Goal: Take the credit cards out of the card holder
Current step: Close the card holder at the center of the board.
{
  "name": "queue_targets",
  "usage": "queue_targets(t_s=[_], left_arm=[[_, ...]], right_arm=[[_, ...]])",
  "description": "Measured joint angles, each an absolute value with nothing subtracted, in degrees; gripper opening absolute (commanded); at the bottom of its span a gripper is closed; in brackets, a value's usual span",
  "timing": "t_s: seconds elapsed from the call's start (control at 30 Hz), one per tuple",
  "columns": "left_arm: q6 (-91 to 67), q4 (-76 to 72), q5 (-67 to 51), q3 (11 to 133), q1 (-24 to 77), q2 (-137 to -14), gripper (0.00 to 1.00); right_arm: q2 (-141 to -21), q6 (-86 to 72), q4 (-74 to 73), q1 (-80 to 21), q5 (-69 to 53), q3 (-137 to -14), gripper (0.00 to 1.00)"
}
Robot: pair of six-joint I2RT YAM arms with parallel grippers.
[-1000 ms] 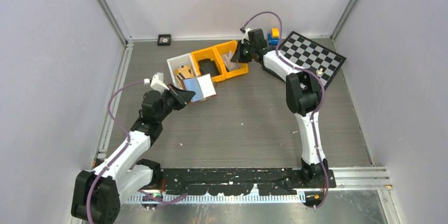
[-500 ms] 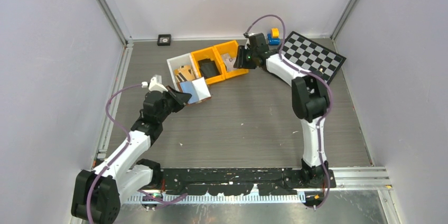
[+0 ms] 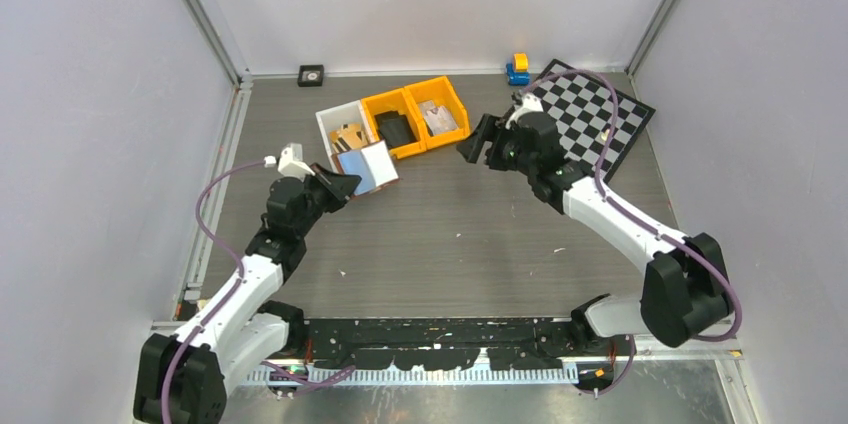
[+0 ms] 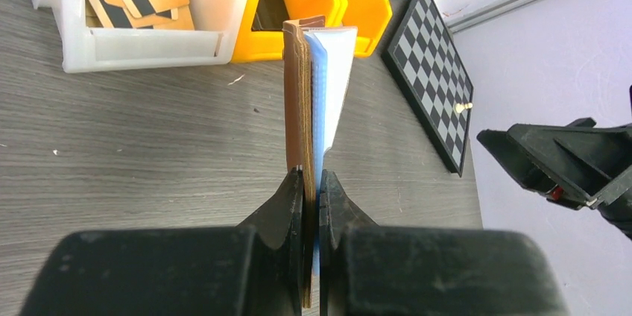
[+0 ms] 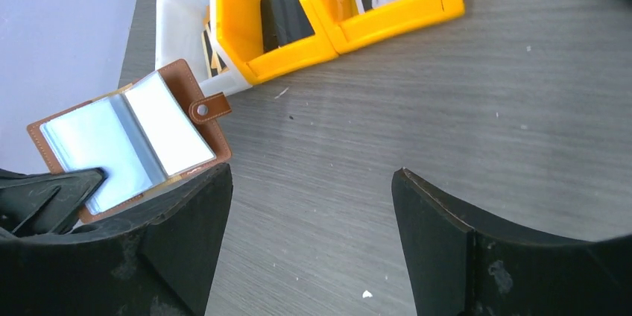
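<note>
Grey counter (image 3: 450,234) below: my left tool (image 4: 312,179) pinches the open card holder (image 5: 130,141) by one edge, my right tool (image 5: 311,174) hangs spread and empty nearby, so a hard pull may twist it loose.

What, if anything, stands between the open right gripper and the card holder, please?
Nothing visible does. Bare table lies between the right gripper and the card holder, which the left gripper pinches by one edge. The bins sit just behind that line, close to it.
</note>
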State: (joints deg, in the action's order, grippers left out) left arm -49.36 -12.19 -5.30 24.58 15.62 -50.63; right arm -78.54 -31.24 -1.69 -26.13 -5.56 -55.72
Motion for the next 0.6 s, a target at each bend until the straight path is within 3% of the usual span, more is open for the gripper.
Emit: queue_targets(t_s=[0.27, 0.47, 0.6], left_arm=[[-50.9, -19.1, -9.2, 22.5, 15.6, -56.8, 0.0], [-52.2, -23.9, -12.2, 22.3, 15.6, -59.0, 0.0], [-53.4, -28.9, -15.5, 22.3, 15.6, -61.5, 0.0]], right_arm=[[-75.5, -39.5, 9.9, -25.8, -9.7, -42.1, 0.84], [-79.5, -42.1, 18.7, -25.8, -14.9, -40.3, 0.69], [-84.7, -44.2, 26.0, -25.8, -20.5, -39.7, 0.68]])
